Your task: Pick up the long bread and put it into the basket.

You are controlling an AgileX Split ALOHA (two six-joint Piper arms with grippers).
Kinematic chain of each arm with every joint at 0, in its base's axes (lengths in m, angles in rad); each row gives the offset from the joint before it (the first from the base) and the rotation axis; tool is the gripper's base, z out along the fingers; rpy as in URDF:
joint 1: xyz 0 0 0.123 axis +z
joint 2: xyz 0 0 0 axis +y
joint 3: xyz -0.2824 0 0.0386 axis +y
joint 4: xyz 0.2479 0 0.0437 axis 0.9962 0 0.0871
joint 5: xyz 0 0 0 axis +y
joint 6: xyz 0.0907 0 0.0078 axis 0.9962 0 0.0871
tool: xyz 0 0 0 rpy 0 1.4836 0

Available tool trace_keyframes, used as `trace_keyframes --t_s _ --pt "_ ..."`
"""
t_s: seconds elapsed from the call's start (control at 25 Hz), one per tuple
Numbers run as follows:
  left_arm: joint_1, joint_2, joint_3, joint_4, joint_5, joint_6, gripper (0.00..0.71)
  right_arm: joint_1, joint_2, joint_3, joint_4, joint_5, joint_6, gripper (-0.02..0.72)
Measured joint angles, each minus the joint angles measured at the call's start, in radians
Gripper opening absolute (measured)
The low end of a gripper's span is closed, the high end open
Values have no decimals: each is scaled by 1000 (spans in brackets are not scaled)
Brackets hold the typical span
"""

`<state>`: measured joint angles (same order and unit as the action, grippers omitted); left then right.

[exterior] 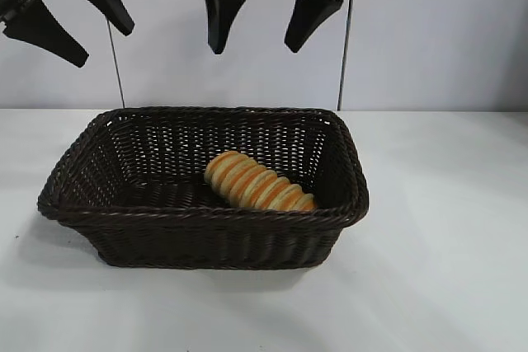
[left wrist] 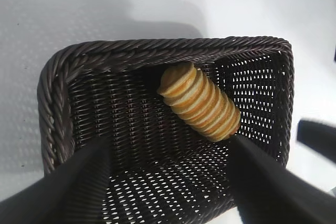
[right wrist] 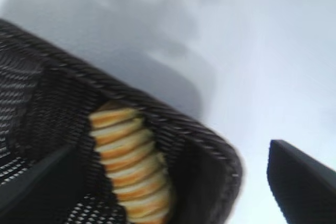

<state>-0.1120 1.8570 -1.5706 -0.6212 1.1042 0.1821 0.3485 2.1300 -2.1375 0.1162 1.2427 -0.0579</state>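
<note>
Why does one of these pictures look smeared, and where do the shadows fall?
The right wrist view is streaked throughout, long bread and basket rim included, as a moving camera would give. The exterior view is crisp, with a soft shadow on the table beside the basket's left end. The left wrist view is sharp on the bread, its own dark fingers blurred up close.

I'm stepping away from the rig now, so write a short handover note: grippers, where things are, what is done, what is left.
Left gripper: open, empty, raised above the basket's left end.
Right gripper: open, empty, raised above the basket's back rim.
Ridged golden-yellow long bread: lying inside the dark brown rectangular wicker basket, toward its front right corner, against the front wall.
Done: bread is in the basket.
Left: nothing on the bread; probably just park the arms.
</note>
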Motion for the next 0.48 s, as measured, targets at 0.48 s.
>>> trace_keyframes --t_s 0.48 --pt "0 0 0 17 0 2 471 -95 -74 0 24 0 -25 684"
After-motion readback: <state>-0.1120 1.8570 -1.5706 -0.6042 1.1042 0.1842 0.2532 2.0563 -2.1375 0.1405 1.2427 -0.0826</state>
